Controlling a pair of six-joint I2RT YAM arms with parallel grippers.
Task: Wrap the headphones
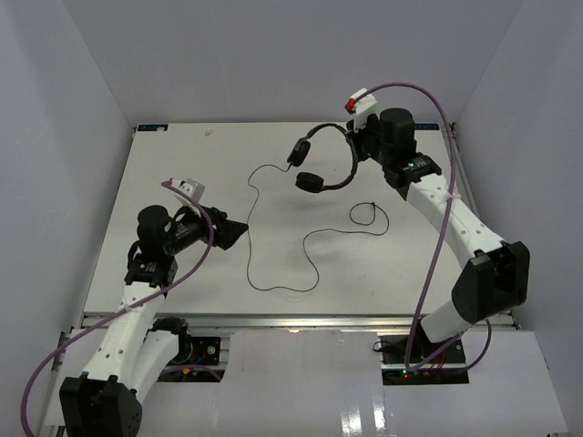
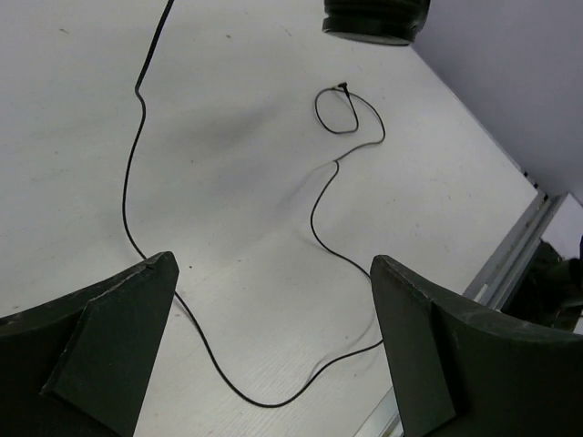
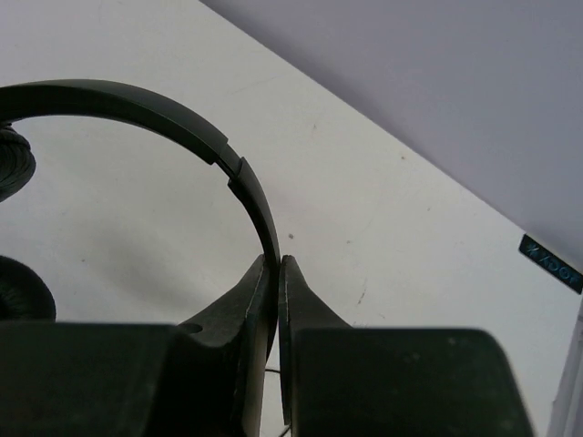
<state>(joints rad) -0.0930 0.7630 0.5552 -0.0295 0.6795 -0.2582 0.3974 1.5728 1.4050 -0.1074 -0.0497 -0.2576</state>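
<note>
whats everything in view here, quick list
headphones: one, black, far middle of the table, headband pinched by the right gripper
cord: one, thin black, trailing loose from the headphones across the tabletop, small loop at its free end
table: one, white, under everything
walls: pale lavender, closing in the far side and both sides
purple cables: two, one running along each arm
left gripper: one, black, open, over the table's left half beside the cord, holding nothing
right gripper: one, black, shut on the headband at the far right
</note>
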